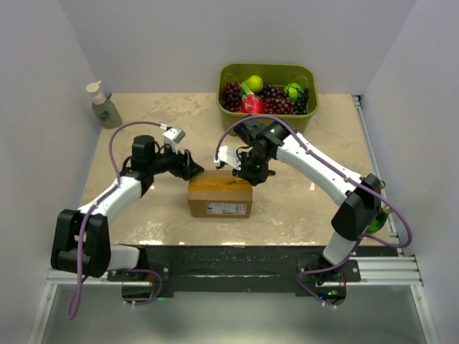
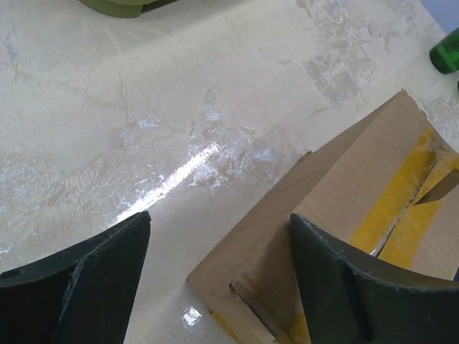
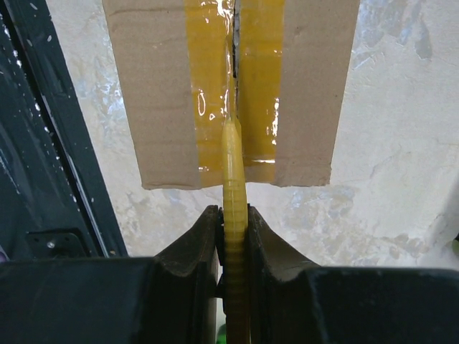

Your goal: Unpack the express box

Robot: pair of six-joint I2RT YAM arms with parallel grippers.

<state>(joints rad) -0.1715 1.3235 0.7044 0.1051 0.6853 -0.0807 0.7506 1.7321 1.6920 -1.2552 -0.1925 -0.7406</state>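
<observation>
The express box (image 1: pixel 220 197) is a small brown carton with yellow tape (image 3: pixel 211 79) along its top seam and a white label on its near side, lying at the table's middle. My left gripper (image 1: pixel 192 166) is open at the box's left end; in the left wrist view its fingers (image 2: pixel 337 279) stand either side of a box (image 2: pixel 358 193) corner. My right gripper (image 1: pixel 252 174) is at the box's far right end, shut on a thin yellow ribbed tool (image 3: pixel 233 165). The tool's tip rests on the taped seam of the box (image 3: pixel 165 86).
A green bin (image 1: pixel 267 87) with grapes and other fruit stands at the back. A soap pump bottle (image 1: pixel 104 105) stands at the back left. A green object (image 1: pixel 376 218) sits by the right arm near the table's right edge. White walls enclose three sides.
</observation>
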